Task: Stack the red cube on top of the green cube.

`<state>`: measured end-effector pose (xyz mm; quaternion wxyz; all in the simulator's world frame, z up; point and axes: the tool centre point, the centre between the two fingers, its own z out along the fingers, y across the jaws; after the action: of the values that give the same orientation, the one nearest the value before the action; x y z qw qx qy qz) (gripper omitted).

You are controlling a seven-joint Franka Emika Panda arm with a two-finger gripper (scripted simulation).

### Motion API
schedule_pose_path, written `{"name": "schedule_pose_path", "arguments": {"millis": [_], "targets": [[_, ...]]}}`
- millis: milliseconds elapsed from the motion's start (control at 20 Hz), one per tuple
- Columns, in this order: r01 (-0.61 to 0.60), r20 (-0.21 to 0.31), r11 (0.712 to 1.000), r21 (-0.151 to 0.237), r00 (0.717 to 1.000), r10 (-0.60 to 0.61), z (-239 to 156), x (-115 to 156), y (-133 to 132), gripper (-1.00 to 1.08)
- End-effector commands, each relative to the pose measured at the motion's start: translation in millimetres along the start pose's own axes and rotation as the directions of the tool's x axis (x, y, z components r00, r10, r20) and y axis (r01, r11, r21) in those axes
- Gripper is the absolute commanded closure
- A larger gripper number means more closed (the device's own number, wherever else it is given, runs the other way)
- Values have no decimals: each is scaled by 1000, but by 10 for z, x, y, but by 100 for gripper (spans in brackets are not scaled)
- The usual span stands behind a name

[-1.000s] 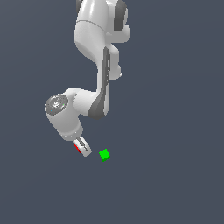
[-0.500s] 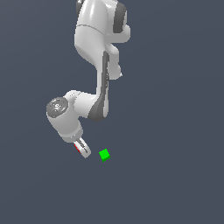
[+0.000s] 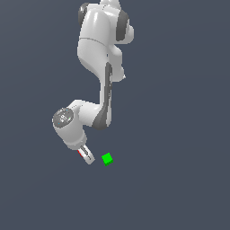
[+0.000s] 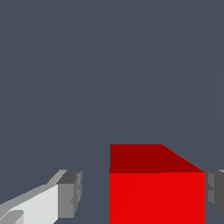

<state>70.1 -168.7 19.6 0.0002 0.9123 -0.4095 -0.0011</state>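
Observation:
The red cube (image 4: 156, 192) fills the lower part of the wrist view and sits between my gripper's (image 4: 142, 194) fingers. One finger (image 4: 70, 194) stands a clear gap away from the cube; the other (image 4: 215, 192) is right at its opposite face. In the exterior view only a red sliver (image 3: 80, 152) shows behind the gripper (image 3: 88, 157). The jaws are open around the cube. The green cube (image 3: 107, 159) lies on the floor just to the exterior view's right of the gripper, apart from it. It does not show in the wrist view.
The white arm (image 3: 96, 67) reaches down from the top of the exterior view over a plain dark grey floor (image 3: 179, 179). Nothing else is in view.
The gripper has moved a little down and to the exterior view's right, closer to the green cube. The green cube has not moved.

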Motion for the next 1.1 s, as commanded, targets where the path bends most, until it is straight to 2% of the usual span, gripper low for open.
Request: {"name": "schedule_pose_path", "arguments": {"millis": [0, 50, 700, 1050], "targets": [[0, -2, 1000, 1, 1000, 0, -4, 10, -10, -92], [0, -2, 1000, 1, 1000, 0, -4, 10, -10, 108], [0, -1, 1000, 1, 1000, 0, -28, 6, -8, 108], [0, -1, 1000, 1, 1000, 0, -328, -1, -1, 108]]}}
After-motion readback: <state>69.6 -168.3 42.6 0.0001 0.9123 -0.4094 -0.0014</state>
